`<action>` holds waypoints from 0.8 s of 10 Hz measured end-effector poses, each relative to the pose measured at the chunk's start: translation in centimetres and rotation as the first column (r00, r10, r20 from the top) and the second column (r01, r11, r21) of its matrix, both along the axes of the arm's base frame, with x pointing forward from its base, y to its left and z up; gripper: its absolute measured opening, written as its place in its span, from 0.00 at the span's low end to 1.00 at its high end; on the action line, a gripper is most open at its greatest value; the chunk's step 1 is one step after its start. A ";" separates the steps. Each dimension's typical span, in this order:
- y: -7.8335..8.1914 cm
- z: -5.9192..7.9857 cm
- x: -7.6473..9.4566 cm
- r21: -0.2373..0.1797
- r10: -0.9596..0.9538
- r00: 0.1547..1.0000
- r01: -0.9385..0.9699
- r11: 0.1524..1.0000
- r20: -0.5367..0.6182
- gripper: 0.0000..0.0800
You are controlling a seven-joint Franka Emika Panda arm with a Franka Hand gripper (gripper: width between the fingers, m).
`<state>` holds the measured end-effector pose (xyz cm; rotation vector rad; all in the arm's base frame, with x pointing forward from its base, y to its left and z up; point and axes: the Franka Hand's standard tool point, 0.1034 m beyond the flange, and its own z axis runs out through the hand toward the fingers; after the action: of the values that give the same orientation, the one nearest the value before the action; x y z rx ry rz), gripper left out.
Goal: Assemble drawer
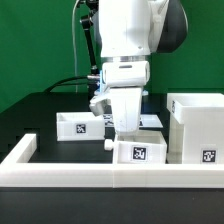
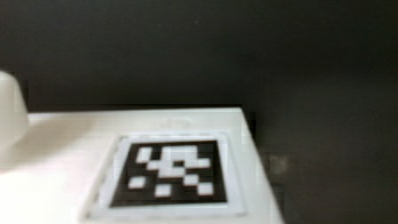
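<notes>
Three pieces of the drawer sit apart on the black table (image 1: 30, 115): the large housing (image 1: 200, 120) at the exterior view's right, one small tray (image 1: 78, 125) toward the left, and a second small tray (image 1: 140, 152) just behind the low border wall (image 1: 90, 178), close beside the housing. The gripper (image 1: 122, 133) reaches down at that second tray, and I cannot tell whether it touches it. The fingers are too blurred and hidden to say whether they stand apart or together, or whether they hold anything. The wrist view shows white plastic with a square tag (image 2: 173, 170) against a dark background. The danger, as I judge it, is a movement slightly off centre. A knock on the tray's rim would tip it or shove it against the wall. The housing so near also leaves little room on that side, so a glancing contact could knock either part askew.
</notes>
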<state>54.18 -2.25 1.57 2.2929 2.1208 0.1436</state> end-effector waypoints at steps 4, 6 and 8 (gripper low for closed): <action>0.3 -0.1 0.2 0.000 0.009 0.997 -0.009 1.000 -0.072 0.05; 1.0 0.3 0.7 0.000 0.012 0.996 -0.012 1.000 -0.092 0.05; 0.9 0.2 0.6 0.001 0.011 0.996 -0.011 1.000 -0.090 0.05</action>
<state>54.76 -1.32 1.76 2.3309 2.1757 0.0413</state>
